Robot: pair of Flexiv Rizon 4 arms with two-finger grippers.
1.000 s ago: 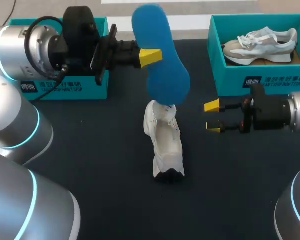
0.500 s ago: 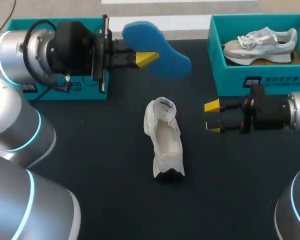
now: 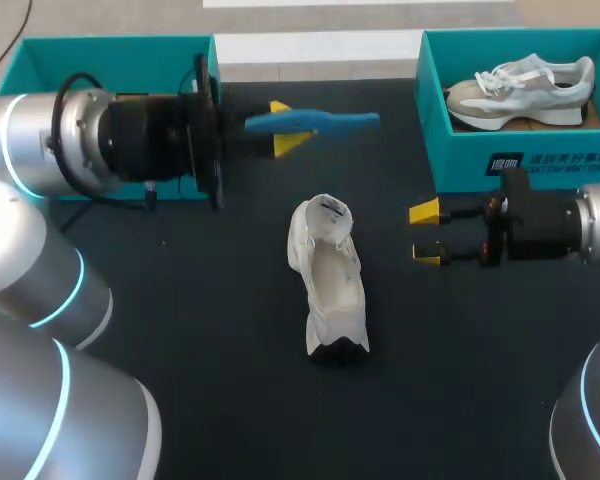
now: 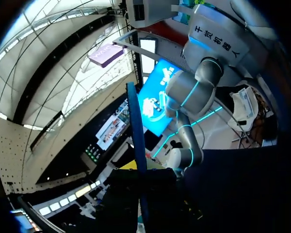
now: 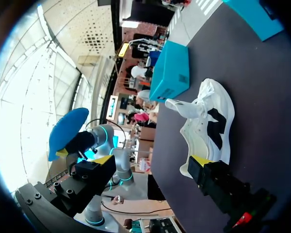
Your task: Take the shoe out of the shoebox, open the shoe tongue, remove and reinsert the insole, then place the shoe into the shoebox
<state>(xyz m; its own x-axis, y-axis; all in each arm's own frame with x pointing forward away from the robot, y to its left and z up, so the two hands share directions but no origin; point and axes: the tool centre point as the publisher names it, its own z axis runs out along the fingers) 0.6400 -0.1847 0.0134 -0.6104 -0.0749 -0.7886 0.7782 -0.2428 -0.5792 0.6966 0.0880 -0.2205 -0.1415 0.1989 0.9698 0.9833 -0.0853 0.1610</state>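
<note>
Two shoes: a white shoe out on the table, mouth open and tongue pulled out at its far end; a grey shoe inside the right box, beyond and to the right of the white shoe. Two teal boxes, the left box beyond and to the left of the white shoe, partly hidden by the left arm. One blue insole, in the air beyond the white shoe and clear of it, seen nearly edge-on.

Two grippers. Left gripper clamped on the insole's side edge, a yellow tip on each face. Right gripper just right of the white shoe, not touching it, fingers spread wide with nothing between them.

Open tabletop all round the white shoe, widest on its near side and to its left, tighter on its right toward the right gripper. Dark, matte surface.
</note>
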